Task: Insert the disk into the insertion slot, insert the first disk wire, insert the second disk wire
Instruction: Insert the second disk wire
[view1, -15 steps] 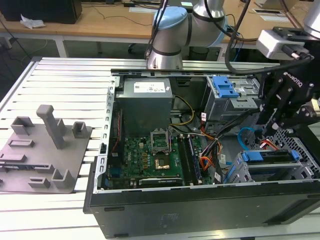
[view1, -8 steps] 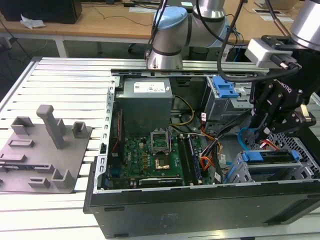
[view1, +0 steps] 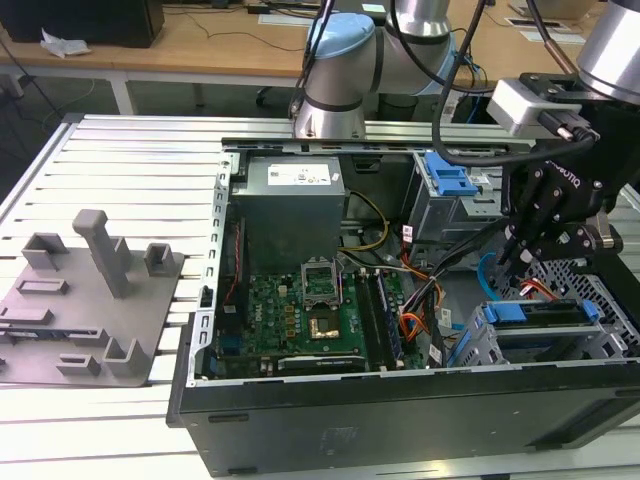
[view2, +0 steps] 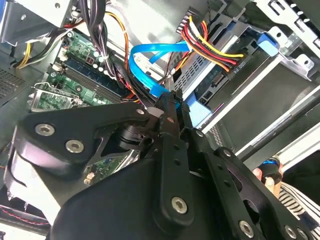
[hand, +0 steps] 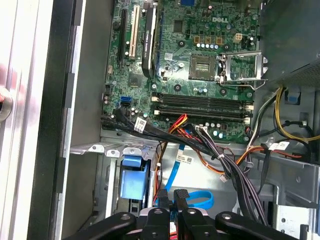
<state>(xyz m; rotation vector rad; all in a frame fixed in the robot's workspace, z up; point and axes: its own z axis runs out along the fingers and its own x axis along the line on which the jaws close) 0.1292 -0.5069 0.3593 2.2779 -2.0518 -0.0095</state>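
Jaws drawn close together, black fingers nearly meeting, pinch the end of the second disk wire (view2: 150, 55), a thin flat light-blue cable. In the second wrist view, the gripper (view2: 170, 107) sits at the centre of the frame with the cable's plug end between its tips; the blue ribbon curls up and leftward from there in a loop. In the first wrist view, the gripper (hand: 172, 202) is at the lower centre, and the same blue cable (hand: 197, 197) loops just to its right.

The disk (view1: 540, 335) already lies seated in the insertion slot (view1: 600, 290), a light-grey perforated metal bay at the lower right of the exterior view. Its bright blue carrier frame runs left to right across the bay, so the drive's long axis lies sideways in that picture. The gripper (view1: 515, 250) hangs just above and slightly left of the drive's rear edge, so the connector end of the disk lies below the fingers, close by.

A bundle of red, yellow and black power wires (view2: 215, 40) reaches the drive at the upper right of the second wrist view. The green motherboard (view1: 300, 300) fills the case's middle, and the whole computer case (view1: 400, 420) rests on a slatted metal surface (view1: 120, 150).
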